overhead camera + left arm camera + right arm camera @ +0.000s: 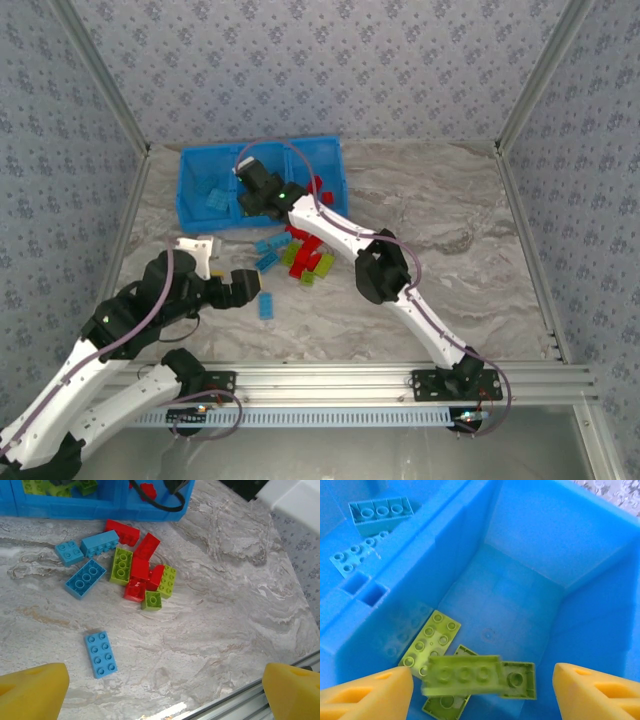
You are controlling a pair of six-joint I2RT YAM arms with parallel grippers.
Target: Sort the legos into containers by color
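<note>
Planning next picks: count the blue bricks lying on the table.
4: a lone brick set apart; a small square, a long one and a darker one left of the pile. More could hide under it.

tray (535,540) bright blue; lime green bricks (465,675) in it, pale blue bricks (380,511) next compartment; loose on tabletop (225,605) — red brick (122,531), lime brick (121,566), light blue brick (100,655); tabletop grey-white marble veining; left claw pads (32,690) and right claw pads (365,695) yellow; walls (330,60) grey-blue — small floral print
</note>
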